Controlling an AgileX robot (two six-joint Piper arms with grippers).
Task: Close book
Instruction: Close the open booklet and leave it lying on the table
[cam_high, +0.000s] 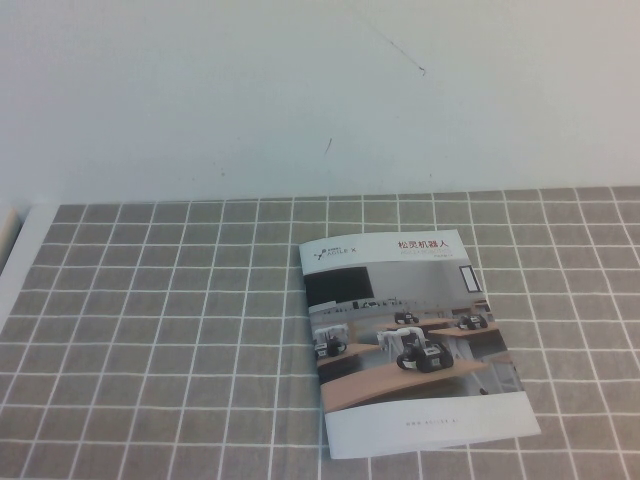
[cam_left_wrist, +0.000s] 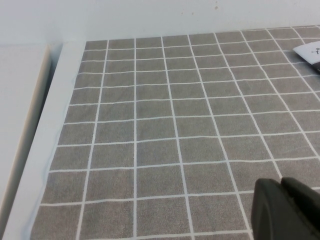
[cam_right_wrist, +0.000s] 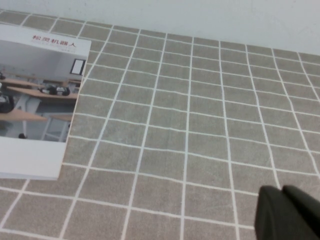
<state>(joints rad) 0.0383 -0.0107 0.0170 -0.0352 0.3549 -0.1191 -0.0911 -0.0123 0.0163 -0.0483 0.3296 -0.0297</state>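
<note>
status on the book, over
Left gripper shut, over bare cloth left of book. Right gripper shut, over cloth right of book. Book lies closed, cover up. Nothing in the way.

Book (cam_high: 415, 340) lying closed, front cover facing up, on grey checked cloth (cam_high: 150, 330). Sitting right of centre, near corner almost reaching bottom edge of high view, lying slightly askew to grid lines. Cover showing red title at far right corner, photo of desks across middle, white band along near edge. White wall (cam_high: 300, 90) rising beyond cloth's far edge, carrying 2 small dark marks.
</note>
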